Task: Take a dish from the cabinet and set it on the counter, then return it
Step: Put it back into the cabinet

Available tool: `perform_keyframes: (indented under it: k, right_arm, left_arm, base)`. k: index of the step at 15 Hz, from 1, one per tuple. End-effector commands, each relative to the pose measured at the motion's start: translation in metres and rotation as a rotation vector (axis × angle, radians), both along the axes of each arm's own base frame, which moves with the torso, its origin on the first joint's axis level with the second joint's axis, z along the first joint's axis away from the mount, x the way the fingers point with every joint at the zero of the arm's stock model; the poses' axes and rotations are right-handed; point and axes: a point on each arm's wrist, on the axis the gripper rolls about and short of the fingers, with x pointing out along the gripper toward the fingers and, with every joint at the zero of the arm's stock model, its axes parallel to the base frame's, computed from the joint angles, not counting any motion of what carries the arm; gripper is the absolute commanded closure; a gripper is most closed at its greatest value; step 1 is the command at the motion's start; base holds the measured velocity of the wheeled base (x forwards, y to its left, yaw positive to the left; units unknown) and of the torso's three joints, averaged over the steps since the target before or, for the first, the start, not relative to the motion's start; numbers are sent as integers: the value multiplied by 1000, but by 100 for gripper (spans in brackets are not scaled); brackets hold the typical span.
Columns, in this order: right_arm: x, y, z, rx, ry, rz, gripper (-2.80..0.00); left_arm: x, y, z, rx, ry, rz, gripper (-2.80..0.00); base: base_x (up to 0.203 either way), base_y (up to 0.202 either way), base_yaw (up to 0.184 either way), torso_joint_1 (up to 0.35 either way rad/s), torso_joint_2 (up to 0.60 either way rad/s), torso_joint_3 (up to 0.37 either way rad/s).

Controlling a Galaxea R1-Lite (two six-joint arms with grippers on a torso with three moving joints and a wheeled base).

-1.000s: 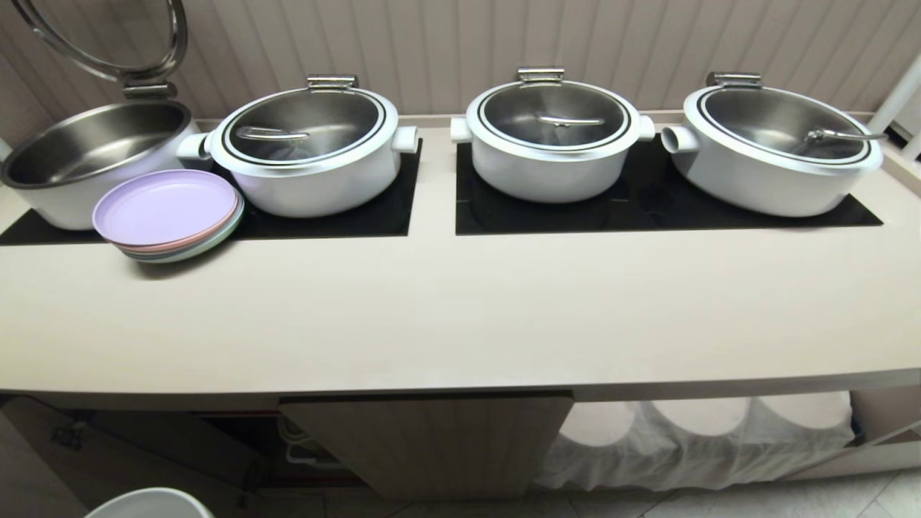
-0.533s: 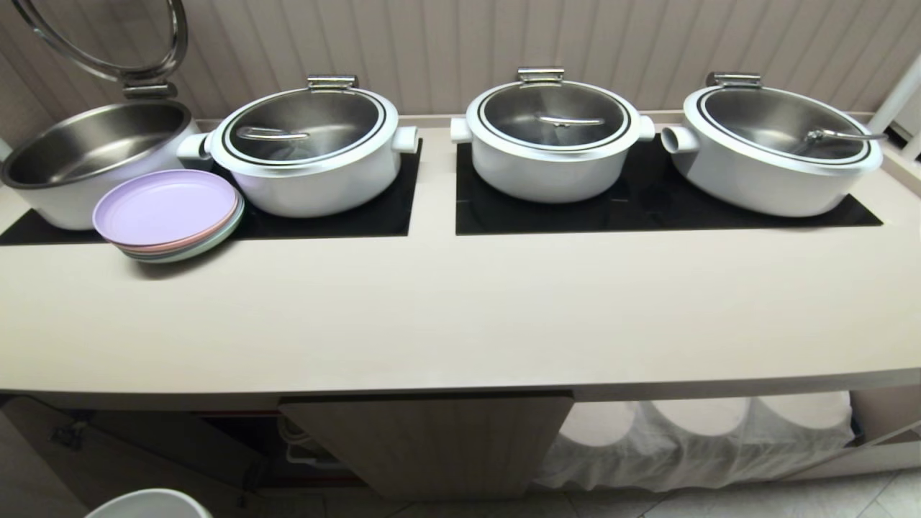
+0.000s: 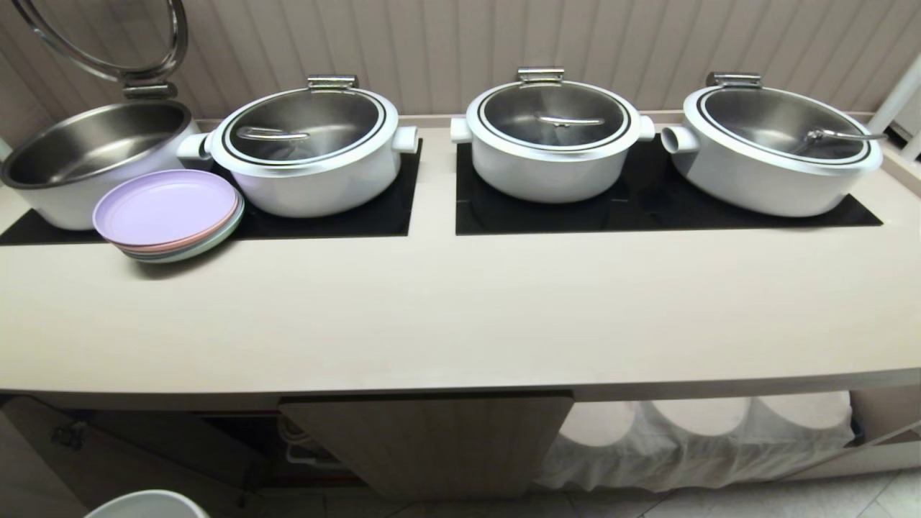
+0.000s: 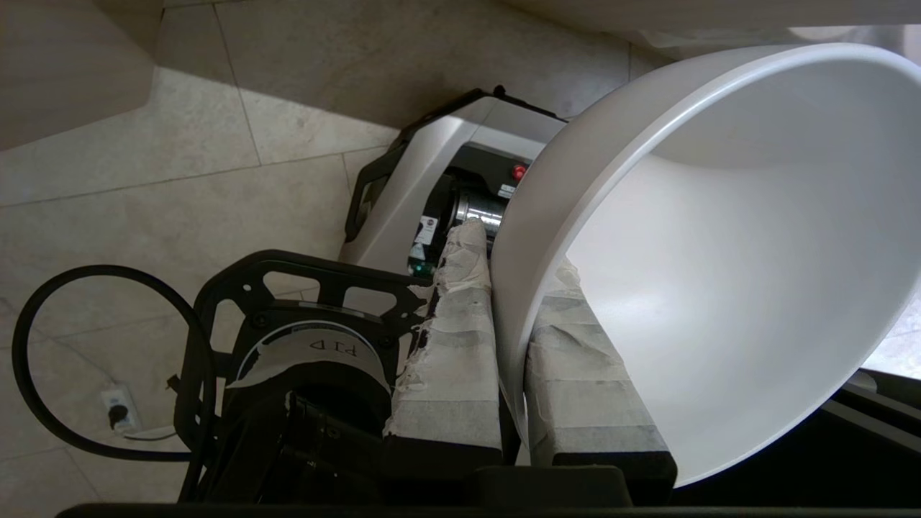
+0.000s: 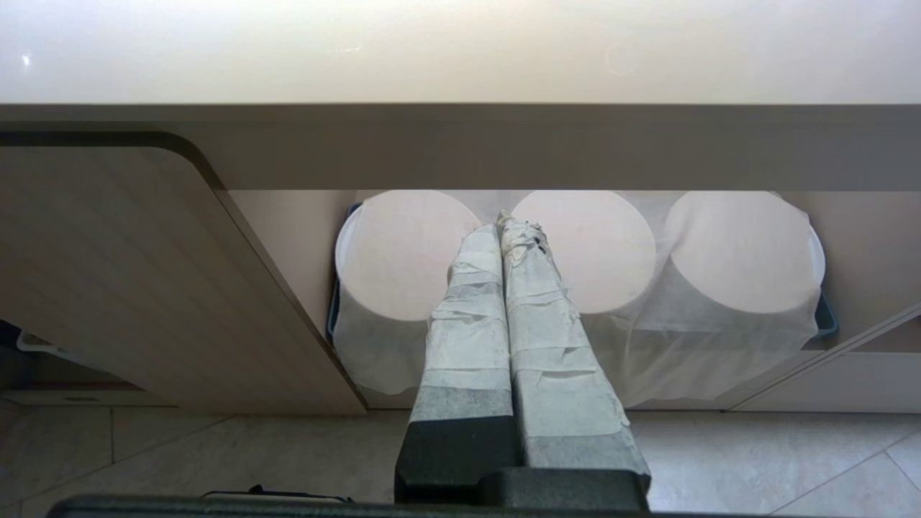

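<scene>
your dish (image 4: pixel 719 273) is clamped by its rim in the left gripper (image 4: pixel 512 345) — one taped finger (image 4: pixel 453 345) outside the wall, the other inside the bowl, squeezed together on the thin rim. that edge pinch suits a deep bowl, since the body is too wide to span. the dish hangs over the floor tiles, tilted, its mouth turned toward the wrist camera; in the head view only a sliver of it (image 3: pixel 147 503) shows low on the left, below and in front of the counter (image 3: pixel 460 316). so it looks out of the cabinet (image 3: pixel 424 442) and not yet set down.

the bare front strip of the counter, in front of the plates (image 3: pixel 167 214) and the pots (image 3: pixel 550 140), is the obvious landing spot — i'd judge you need to lift above the edge first, then level the bowl so its base lands flat.

right gripper (image 5: pixel 507 230) is parked low with its taped fingers pressed together, holding nothing, pointing at cloth-covered round stacks (image 5: pixel 575 259) under the counter beside the cabinet door.

risk: a rim pinch may let the bowl swing or slip.
</scene>
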Motion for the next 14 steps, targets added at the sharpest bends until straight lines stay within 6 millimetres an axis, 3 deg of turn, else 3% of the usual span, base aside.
perform_keyframes:
  k: [1, 14]
  right_arm:
    - [0, 0, 0, -1, 0, 1, 0]
    - [0, 0, 0, 10, 1, -1, 0]
  left_arm:
    - [0, 0, 0, 0, 4, 4, 0]
    - [-4, 2, 0, -6, -13, 5, 0]
  base:
    - [0, 0, 0, 0, 0, 0]
    - [0, 0, 0, -140, 305, 156]
